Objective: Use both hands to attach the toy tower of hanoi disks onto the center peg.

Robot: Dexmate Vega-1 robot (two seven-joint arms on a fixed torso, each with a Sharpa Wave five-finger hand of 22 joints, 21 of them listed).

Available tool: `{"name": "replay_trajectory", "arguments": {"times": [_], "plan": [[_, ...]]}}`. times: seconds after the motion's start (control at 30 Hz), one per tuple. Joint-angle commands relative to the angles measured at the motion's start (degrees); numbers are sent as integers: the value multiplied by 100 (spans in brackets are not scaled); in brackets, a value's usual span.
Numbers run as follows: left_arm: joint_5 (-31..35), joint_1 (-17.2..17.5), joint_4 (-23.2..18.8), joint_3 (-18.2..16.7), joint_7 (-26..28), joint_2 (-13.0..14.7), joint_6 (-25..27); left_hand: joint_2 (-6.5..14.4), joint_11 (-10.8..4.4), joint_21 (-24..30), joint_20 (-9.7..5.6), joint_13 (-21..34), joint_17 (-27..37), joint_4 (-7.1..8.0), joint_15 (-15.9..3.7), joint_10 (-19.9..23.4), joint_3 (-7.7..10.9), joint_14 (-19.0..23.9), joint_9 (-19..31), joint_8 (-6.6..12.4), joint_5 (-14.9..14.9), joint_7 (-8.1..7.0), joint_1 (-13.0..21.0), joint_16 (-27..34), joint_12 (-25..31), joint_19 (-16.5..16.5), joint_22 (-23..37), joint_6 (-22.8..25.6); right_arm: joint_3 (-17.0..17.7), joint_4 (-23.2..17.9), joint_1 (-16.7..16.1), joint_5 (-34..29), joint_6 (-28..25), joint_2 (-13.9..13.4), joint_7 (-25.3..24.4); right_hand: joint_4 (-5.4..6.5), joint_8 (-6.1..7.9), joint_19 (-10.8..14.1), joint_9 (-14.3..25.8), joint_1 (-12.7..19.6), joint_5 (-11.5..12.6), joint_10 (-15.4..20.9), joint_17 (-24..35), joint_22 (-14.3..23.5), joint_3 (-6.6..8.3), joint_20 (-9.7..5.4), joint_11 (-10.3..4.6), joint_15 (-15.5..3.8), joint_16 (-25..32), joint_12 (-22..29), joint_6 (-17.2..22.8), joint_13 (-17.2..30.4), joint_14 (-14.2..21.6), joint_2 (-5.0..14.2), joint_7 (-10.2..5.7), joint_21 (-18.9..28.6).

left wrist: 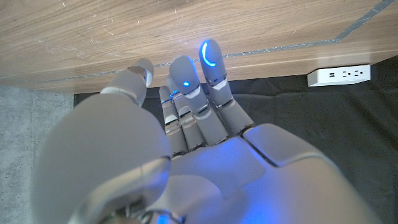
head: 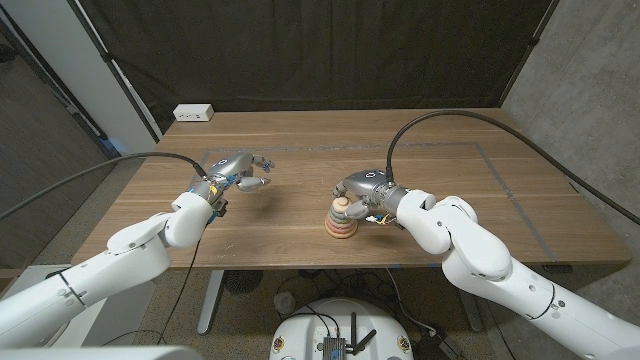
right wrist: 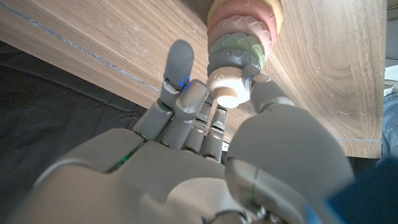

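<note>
A: Start at the left. What's there?

B: Grey carpet and a pale wall panel beside the wooden table (head: 300,210). A white power strip (head: 194,113) lies at the table's far left corner, in front of the black curtain (head: 320,50) that hangs behind the table.

A: And the left hand?

B: The left hand (head: 240,172) is over the left part of the table, holding nothing. In the left wrist view its fingers (left wrist: 186,87) reach out side by side with blue lights on the tips, slightly apart; it is empty and not clenched.

A: The tabletop itself?

B: Wood grain, lightly scratched, with a thin taped outline (head: 505,180) running round the working area.

A: Where is the toy?

B: The disk stack (head: 341,221) stands on the table just right of centre, near the front edge: pink and orange disks low, green above, a cream knob (right wrist: 227,87) on top.

A: Right hand?

B: The right hand (head: 368,193) is at the top of the stack. In the right wrist view the thumb and fingers sit either side of the cream knob, touching it; it looks like a light pinch.

A: Far right?

B: Grey concrete wall (head: 590,90) and carpet.
</note>
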Motion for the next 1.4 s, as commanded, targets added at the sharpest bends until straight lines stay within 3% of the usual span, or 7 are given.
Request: {"name": "replay_trajectory", "arguments": {"times": [0.03,0.43,0.87,1.4], "plan": [[7,33,-22,-41,23,22,-33,-39,-33,13,-647,9,5,-4,-3,33,-26,33,24,30,34,2,-20,-25,15,41,12,23,0,-43,-8,-212,-8,34,218,59,-32,-14,9,-59,-10,-102,9,-1,4,-165,45,5,-32,-9,-83,0,-36,-19,-6,-16],[0,61,-13,-64,50,2,-28,-30,-35,8,-651,9,-29,-7,-3,43,-28,7,25,33,41,-6,-23,-59,15,39,3,36,25,-43,-13,-322,20,94,352,39,-110,-14,0,-117,-64,-496,14,1,-23,-169,143,2,-41,-33,-254,-74,-82,-93,-64,-29],[-13,59,29,-83,105,-41,-84,-29,-58,13,-651,11,-2,-14,-3,62,-30,40,28,35,53,-23,-23,-34,16,49,6,57,68,-62,-60,-464,16,137,443,40,-246,-43,-5,-212,-157,-801,12,-3,-71,-168,248,2,-69,-15,-673,-164,-151,-220,19,-62],[-35,15,84,-71,96,-71,-92,-23,-58,19,-650,19,11,-16,-3,75,-28,44,32,32,64,-32,-24,-33,18,50,14,71,221,-141,-212,-572,-111,167,478,47,-204,-68,9,-262,-215,-873,-7,-10,-89,-168,265,2,-111,15,-687,-224,-212,-270,38,-89]]}}
